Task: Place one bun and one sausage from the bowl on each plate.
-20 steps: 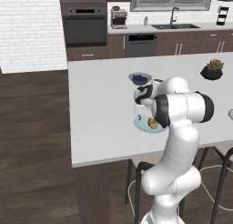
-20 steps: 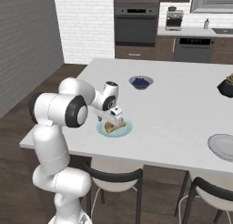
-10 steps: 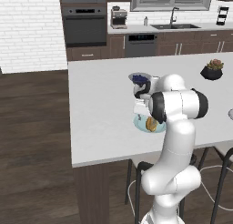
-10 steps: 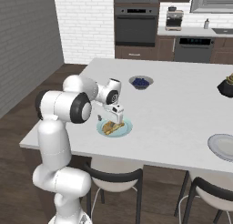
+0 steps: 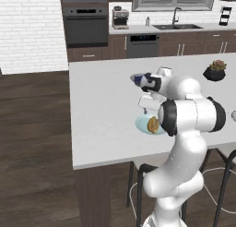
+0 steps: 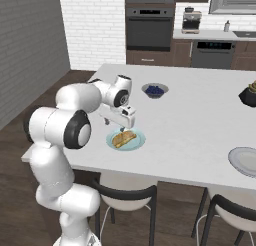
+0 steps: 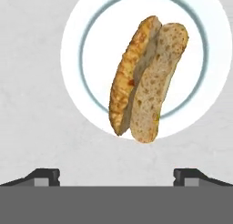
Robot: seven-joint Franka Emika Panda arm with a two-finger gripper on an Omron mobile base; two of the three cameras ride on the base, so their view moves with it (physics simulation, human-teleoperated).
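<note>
White brick and dark ovens back this kitchen, and a long pale counter point(image 6: 200, 135) carries the things. Over its near edge the jaws point(image 6: 121, 124) hang wide open with nothing between them; in the hand view the two dark fingertips point(image 7: 44, 175) stand far apart at the bottom.

Directly beneath the jaws lies the pale teal-blue plate point(image 7: 75, 32), also seen in the right base view point(image 6: 139, 142) and, half behind the arm, in the left base view point(image 5: 142, 124). On it rests one split bun point(image 7: 143, 79), golden crust to one side and pale crumb to the other, one end reaching out over the plate's rim; it shows as a tan oblong in the right base view point(image 6: 124, 138). Whether a sausage sits inside it cannot be told.

Beyond the jaws, farther onto the counter, stands a small grey bowl of blue berries point(image 6: 154, 90). Well off to their right, near the counter's front edge, is the light grey plate point(image 6: 245, 161). A black plant pot point(image 5: 215, 71) sits at the far right.
</note>
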